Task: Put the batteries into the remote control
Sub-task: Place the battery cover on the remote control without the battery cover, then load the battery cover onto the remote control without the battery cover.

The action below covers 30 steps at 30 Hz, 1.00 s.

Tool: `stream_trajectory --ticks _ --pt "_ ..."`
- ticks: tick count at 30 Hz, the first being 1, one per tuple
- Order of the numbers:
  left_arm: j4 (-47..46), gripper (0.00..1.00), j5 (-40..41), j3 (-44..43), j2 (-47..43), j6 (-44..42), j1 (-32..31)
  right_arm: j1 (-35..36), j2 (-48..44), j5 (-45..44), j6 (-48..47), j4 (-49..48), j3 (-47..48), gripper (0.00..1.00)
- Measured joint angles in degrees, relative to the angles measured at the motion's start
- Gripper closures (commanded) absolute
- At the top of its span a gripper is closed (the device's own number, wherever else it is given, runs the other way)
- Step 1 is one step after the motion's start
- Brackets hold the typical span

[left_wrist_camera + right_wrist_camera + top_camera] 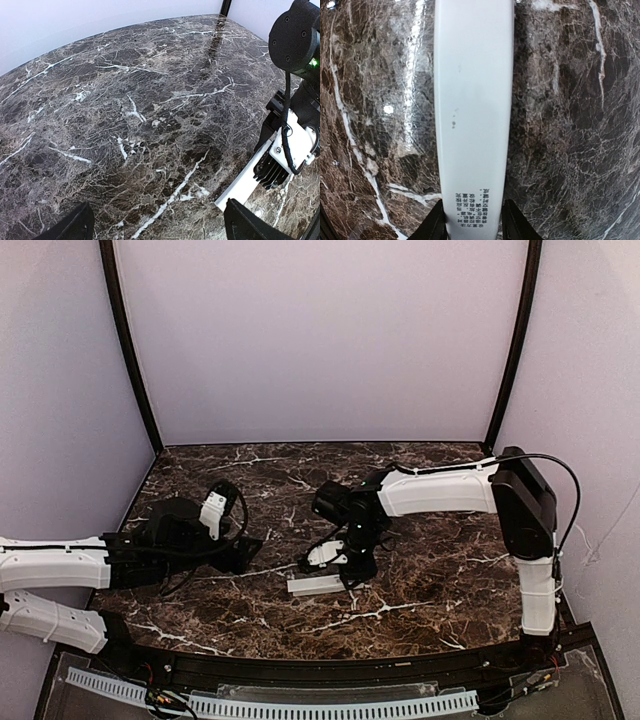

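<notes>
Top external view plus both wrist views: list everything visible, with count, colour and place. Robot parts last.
remote control: one, white, mid-table, under the right tool
table: one, dark marble with white veins, under everything
walls: three, pale lilac, behind and at both sides
frame poles: two, black, at the back corners
ribbed strip: one, white, along the near edge
left tool: one, black, open and empty, left of the remote control
right tool: one, black, fingers flanking the remote control, grip unclear
</notes>
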<state>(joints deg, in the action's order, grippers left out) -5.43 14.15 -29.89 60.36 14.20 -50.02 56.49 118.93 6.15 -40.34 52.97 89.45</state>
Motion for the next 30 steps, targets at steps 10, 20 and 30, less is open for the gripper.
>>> stream_trajectory --ticks 10,20,30 --pt "0.00 0.05 -1.33 0.00 2.43 -0.07 0.00 0.02 0.02 -0.15 0.15 0.02 0.02 0.56" --pt "1.53 0.11 -6.27 -1.20 6.47 1.99 2.73 0.13 3.32 0.59 0.00 0.90 2.75 0.61" --pt "3.50 0.21 -8.11 -1.29 9.79 7.30 4.42 0.17 4.63 2.56 1.31 2.08 4.72 0.72"
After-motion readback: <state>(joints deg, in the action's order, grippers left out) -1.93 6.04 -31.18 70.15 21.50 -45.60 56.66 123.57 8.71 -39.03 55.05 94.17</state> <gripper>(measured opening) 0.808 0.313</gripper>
